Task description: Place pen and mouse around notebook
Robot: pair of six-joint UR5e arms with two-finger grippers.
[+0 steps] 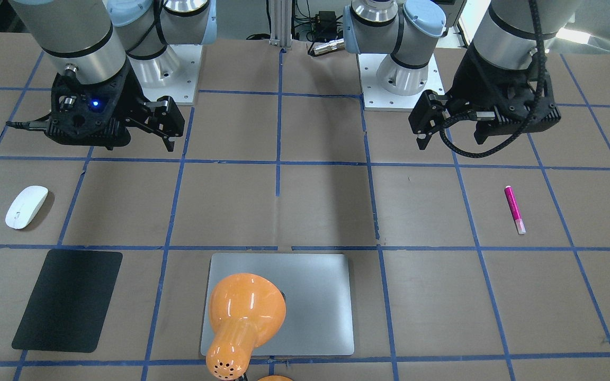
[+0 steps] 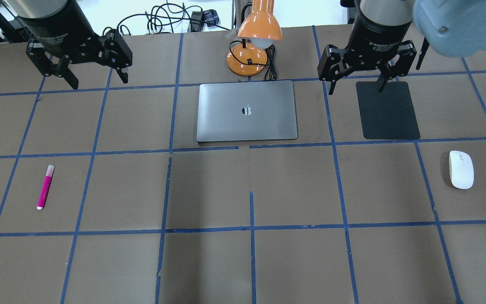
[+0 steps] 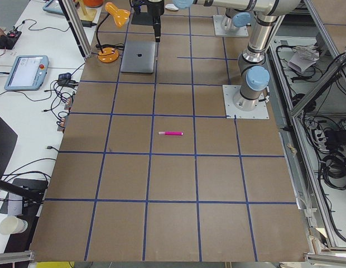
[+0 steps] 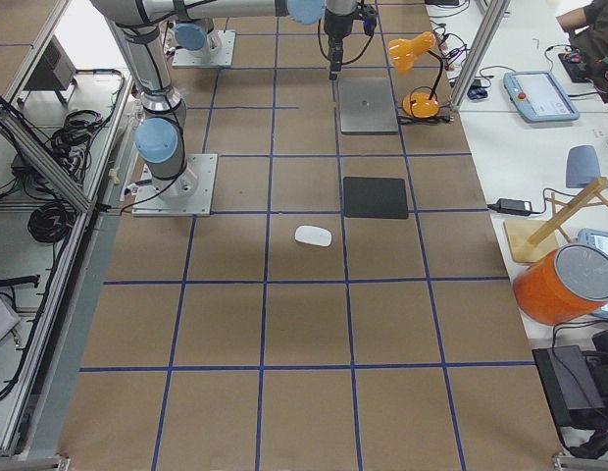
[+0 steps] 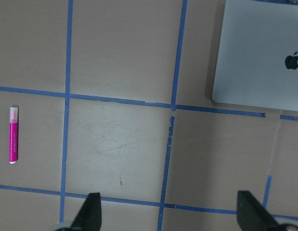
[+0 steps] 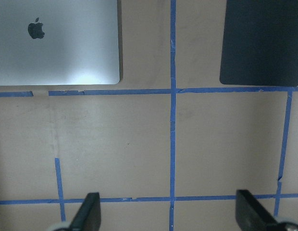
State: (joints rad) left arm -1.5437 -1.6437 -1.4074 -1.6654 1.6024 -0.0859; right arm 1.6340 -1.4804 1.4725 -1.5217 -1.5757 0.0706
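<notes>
Lamp: orange desk lamp [image 1: 245, 312], its shade hanging over the notebook's far edge, beyond both end effectors.
Notebook: silver-grey notebook [image 2: 226, 114], lid shut, apple logo on top; flat on the bench, ahead of and between the two end effectors.
Lettering: "Adaptive Gripper" printed on each end effector's body.
Left end effector: left end effector [image 2: 99, 83] spread wide, empty, above the bench.
Right end effector: right end effector [image 2: 356, 90] spread wide, empty.
Pen: magenta pen [image 2: 45, 187] with pale cap, well apart from the left end effector, off to its left and nearer the robot.
Mouse: white mouse [image 2: 461, 169], well to the right end effector's right, nearer the robot.
Mat: black mat [image 2: 388, 110], ahead and right of the right end effector.
Bench: brown-covered bench [image 2: 293, 261], gridded with blue tape [image 2: 252, 211].
Room: cables and a touchscreen pendant [image 3: 25, 71] on a side table.
</notes>
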